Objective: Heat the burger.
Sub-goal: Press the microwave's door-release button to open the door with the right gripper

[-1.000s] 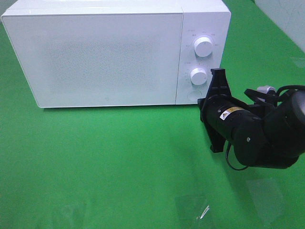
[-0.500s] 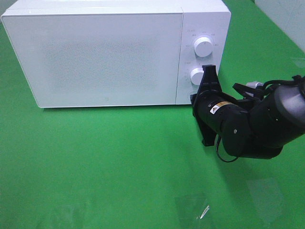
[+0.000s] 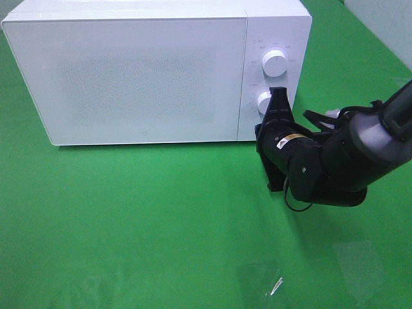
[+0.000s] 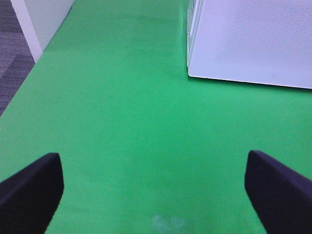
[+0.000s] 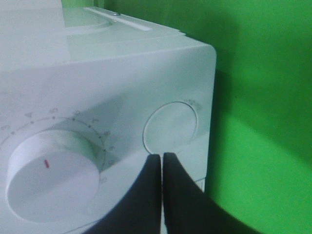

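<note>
The microwave (image 3: 129, 71) is sitting on the green desk (image 3: 161, 219) with its door shut flush; all positions below are being referred to it. The burger is not showing in any view. It is not on the desk in front of the microwave and not in either hand, and since the door is opaque I cannot tell whether it is lying inside. The right hand (image 3: 279, 96) is hovering at the microwave's control panel, at the end of the front away from the door. Its two fingers are pressing flat together and gripping nothing. Judgement: it is closed this way to make one narrow tip for poking or nudging a control, not pinching one. In the right wrist view that tip is pointing at the panel between the lower dial (image 5: 51, 183) and the round button (image 5: 170, 127), just short of the button's rim; contact cannot be confirmed. From above, the fingers are overlapping the lower dial and hiding the button, while the upper dial (image 3: 275, 62) is standing clear. The left hand (image 4: 153, 195) is hanging over bare desk off the microwave's door-side front corner, with fingers spread wide and holding nothing. It is probably standing by, clear of the door. Judgement: a panel control is being addressed, but whether door release or timer cannot be told.
</note>
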{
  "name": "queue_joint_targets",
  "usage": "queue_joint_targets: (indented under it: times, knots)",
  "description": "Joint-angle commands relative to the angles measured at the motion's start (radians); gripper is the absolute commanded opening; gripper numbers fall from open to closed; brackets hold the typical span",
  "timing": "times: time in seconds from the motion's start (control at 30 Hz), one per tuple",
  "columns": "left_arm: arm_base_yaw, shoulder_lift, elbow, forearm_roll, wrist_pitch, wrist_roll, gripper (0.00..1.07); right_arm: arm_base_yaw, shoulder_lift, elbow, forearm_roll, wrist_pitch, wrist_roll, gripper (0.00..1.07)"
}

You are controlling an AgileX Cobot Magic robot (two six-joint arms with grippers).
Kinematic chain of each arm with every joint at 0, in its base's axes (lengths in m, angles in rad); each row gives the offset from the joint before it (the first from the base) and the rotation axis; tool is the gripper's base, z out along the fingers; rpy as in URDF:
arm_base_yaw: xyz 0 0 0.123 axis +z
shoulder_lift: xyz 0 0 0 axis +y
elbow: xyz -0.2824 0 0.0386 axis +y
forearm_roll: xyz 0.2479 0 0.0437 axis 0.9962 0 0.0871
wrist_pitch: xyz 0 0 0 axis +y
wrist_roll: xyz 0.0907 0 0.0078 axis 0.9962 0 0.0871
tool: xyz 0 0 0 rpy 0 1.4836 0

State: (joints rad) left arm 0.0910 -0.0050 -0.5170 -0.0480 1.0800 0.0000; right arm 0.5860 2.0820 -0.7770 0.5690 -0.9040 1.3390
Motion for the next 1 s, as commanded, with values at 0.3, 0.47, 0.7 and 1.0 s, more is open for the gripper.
queue_joint_targets:
  times: [0.3,0.47,0.7,1.0]
  knots:
    - [0.002,-0.004,0.001,-0.002,-0.014,0.0,0.95,-0.039,0.014,-0.056,0.015,0.0,-0.053,0.0]
    - [0.002,-0.004,0.001,-0.002,-0.014,0.0,0.95,-0.039,0.022,-0.062,0.017,0.004,-0.052,0.0]
    - [0.002,-0.004,0.001,-0.002,-0.014,0.0,0.95,-0.039,0.047,-0.062,0.013,-0.013,-0.037,0.0]
    - [0.002,-0.004,0.001,-0.002,-0.014,0.0,0.95,-0.039,0.047,-0.096,-0.016,-0.083,-0.025,0.0]
